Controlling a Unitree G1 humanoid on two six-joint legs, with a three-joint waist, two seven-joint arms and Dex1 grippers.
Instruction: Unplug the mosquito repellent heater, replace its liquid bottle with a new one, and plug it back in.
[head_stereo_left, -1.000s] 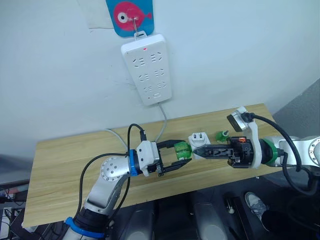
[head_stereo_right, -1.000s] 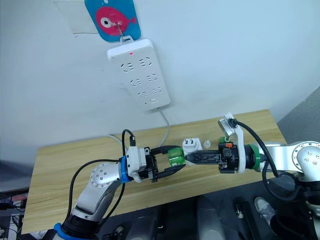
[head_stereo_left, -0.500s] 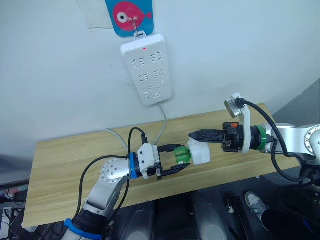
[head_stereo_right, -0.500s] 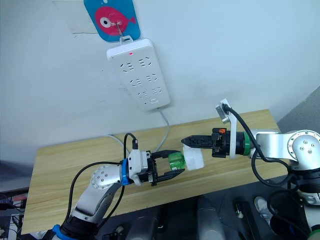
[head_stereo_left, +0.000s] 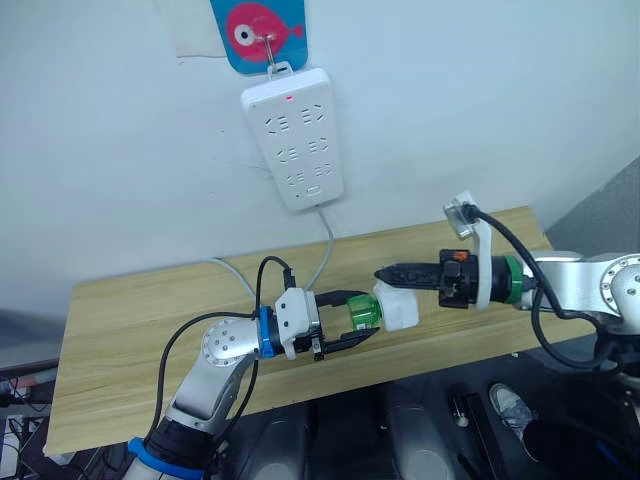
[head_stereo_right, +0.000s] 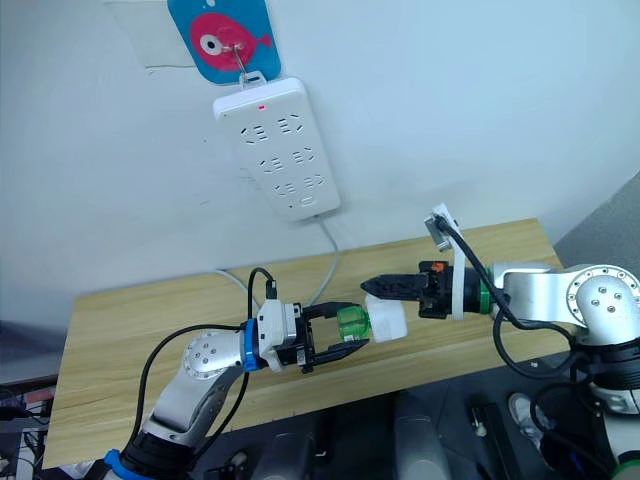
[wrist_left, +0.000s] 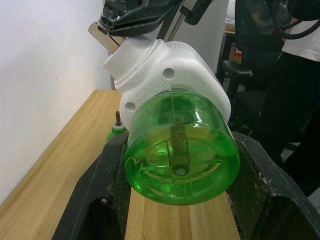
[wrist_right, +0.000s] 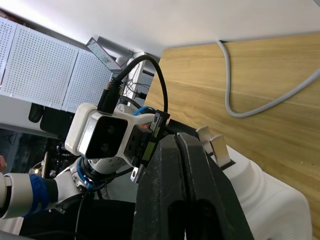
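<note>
Between the grippers, above the table (head_stereo_left: 120, 340), the heater (head_stereo_left: 398, 306) lies level, prongs toward the right gripper (head_stereo_left: 384, 273), whose fingers are pressed together. Left gripper (head_stereo_left: 368, 320) pinches its green bottle (head_stereo_left: 364, 311).

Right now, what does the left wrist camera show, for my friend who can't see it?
A green bottle sits between the left end effector's black fingers, joined to the white mosquito repellent heater. The right end effector is at the heater's plug end, above a wooden table.
</note>
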